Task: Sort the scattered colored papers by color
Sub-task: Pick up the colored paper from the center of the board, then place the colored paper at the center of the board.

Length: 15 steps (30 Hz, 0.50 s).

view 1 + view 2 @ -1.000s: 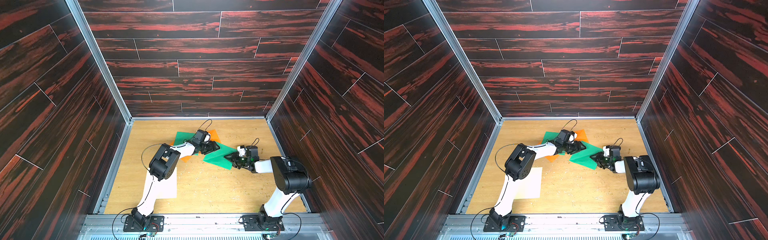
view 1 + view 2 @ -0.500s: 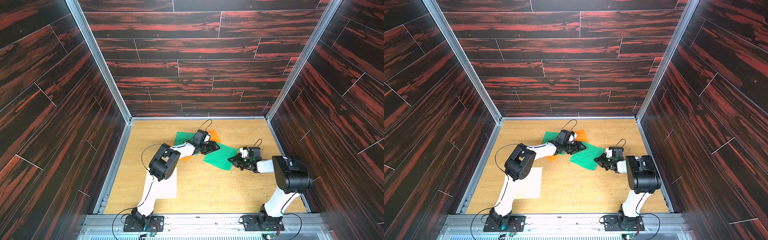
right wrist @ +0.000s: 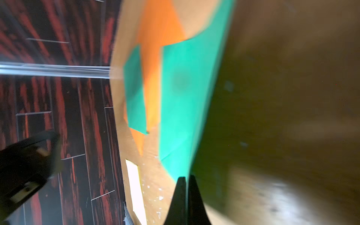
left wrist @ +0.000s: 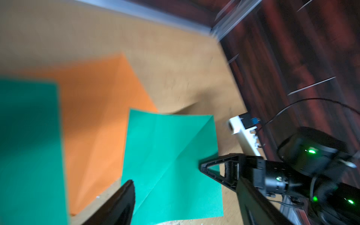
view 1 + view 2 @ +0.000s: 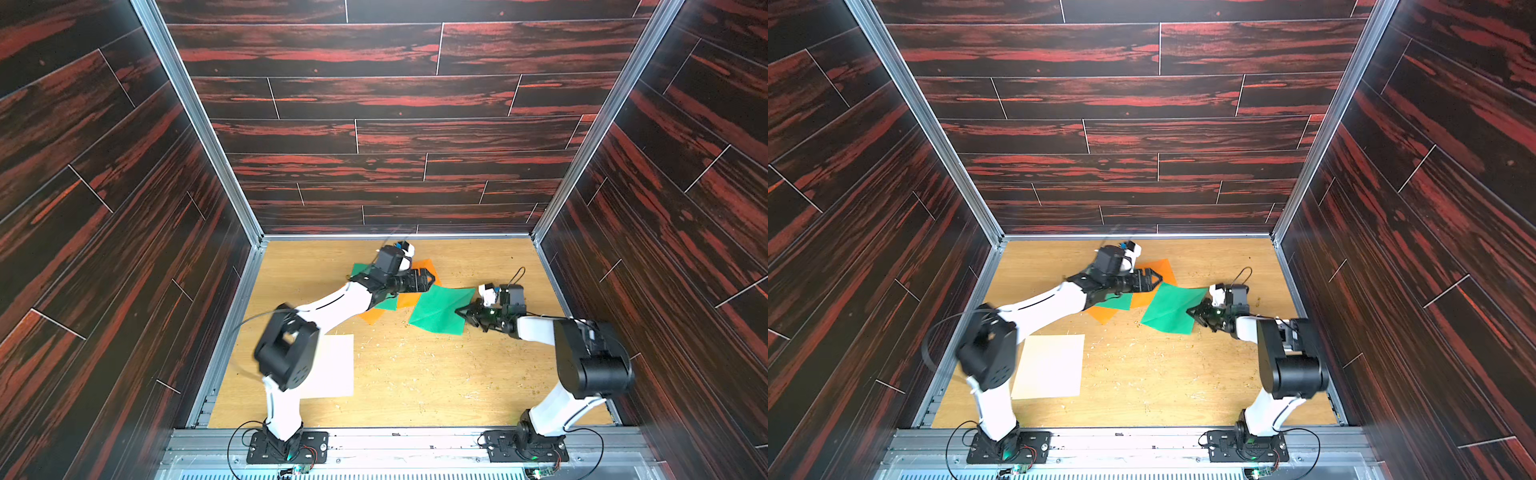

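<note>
Two green papers show. The creased one point(image 5: 440, 309) point(image 5: 1169, 307) point(image 4: 171, 155) point(image 3: 185, 87) lies mid-table, and my right gripper point(image 5: 459, 311) point(image 5: 1190, 311) point(image 3: 185, 178) is shut on its right edge, which curls up. The second green paper point(image 5: 384, 303) point(image 5: 1115, 301) point(image 4: 29, 155) lies partly under my left arm, overlapping orange papers point(image 5: 424, 266) point(image 5: 1158, 268) point(image 4: 97, 116) point(image 3: 155, 39); another orange corner point(image 5: 372, 316) pokes out toward the front. My left gripper point(image 5: 428, 277) point(image 5: 1156, 277) point(image 4: 185, 187) hangs open over the orange and green sheets, holding nothing.
A cream-white paper point(image 5: 332, 365) point(image 5: 1050, 365) point(image 3: 136, 187) lies front left beside the left arm's elbow. Dark wood walls enclose the tan table point(image 5: 415, 382) on three sides. Small crumbs dot the wood.
My right gripper closed on the creased green paper's edge. My left gripper opened wider and rose off the papers, moving slightly toward the back.
</note>
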Each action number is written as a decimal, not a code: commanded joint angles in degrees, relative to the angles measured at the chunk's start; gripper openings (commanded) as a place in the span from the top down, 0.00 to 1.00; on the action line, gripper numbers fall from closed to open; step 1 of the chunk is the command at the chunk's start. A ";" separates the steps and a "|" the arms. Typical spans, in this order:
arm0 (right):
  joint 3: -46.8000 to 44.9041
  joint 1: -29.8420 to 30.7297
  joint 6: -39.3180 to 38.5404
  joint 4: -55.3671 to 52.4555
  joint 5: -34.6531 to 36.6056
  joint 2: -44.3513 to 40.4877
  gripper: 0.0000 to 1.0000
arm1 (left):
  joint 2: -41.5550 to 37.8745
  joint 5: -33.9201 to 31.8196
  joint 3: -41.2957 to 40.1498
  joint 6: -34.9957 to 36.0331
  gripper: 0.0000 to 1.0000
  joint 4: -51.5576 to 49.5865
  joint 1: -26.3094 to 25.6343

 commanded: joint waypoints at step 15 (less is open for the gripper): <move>23.32 25.90 -6.89 -18.17 -1.12 -4.82 1.00 | -30.93 -27.03 -19.91 6.49 0.03 3.95 3.06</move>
